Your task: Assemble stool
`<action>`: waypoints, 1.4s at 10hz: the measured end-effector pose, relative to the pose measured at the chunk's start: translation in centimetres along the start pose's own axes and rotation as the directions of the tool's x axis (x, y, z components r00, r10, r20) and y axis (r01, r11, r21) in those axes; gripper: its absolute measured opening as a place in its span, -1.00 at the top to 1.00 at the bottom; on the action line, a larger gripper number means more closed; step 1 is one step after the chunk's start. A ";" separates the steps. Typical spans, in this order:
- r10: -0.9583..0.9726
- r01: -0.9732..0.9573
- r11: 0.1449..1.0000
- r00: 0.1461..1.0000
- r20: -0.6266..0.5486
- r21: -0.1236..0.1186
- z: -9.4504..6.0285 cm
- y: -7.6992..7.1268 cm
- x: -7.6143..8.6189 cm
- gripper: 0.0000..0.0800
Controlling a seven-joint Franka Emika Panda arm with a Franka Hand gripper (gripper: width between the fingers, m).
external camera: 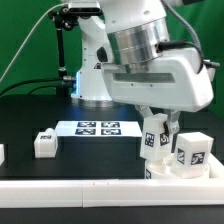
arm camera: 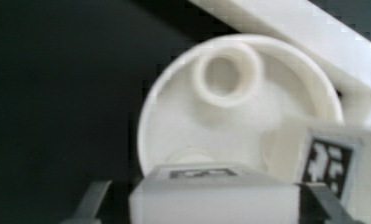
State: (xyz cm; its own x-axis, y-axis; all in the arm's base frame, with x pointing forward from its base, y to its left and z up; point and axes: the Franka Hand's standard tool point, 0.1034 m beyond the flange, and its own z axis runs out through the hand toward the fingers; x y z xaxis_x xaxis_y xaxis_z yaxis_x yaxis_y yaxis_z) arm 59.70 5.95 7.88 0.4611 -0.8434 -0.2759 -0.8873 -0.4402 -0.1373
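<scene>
1. Green cloth hangs behind a black table (external camera: 25, 115). The marker board (external camera: 95, 127) lies flat near the table's middle, and a white border bar (external camera: 60, 190) runs along the near edge.
2. At the exterior view's right, the gripper (external camera: 158, 128) hangs slightly tilted with its jaws narrowed on an upright held leg (external camera: 157, 141). In the wrist view that block fills the space between the fingers (arm camera: 97, 200), so I judge it gripped rather than merely straddled.
3. Beneath it the round seat (arm camera: 182, 110) lies flat, close against a border bar, probably so the bar braces the disc while a leg is pressed or twisted in.
4. A second leg (external camera: 192, 150) already stands on the seat just beside the held leg, and a ringed socket (arm camera: 226, 75) stands empty.
5. One loose leg (external camera: 43, 142) waits on the table at the exterior view's left, well apart from the seat.
6. The step in hand looks like seating the held leg in the seat — the tilted grip leaves it leaning a little over the disc. Whether its foot is fully home is hidden.
</scene>
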 end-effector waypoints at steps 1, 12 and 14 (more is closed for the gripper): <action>0.005 -0.004 1.000 1.000 -0.011 0.010 0.1 -0.3 0.1 0.16; 0.720 -0.720 0.692 0.694 0.021 0.047 0.0 -1.9 0.3 0.16; 0.787 -0.787 0.614 0.616 0.025 0.062 0.3 -2.1 0.1 0.16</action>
State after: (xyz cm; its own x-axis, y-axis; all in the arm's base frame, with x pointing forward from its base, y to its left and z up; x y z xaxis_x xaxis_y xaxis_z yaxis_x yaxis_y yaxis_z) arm 61.64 6.88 7.91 -0.4146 -0.8583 -0.3023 -0.9079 0.4126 0.0737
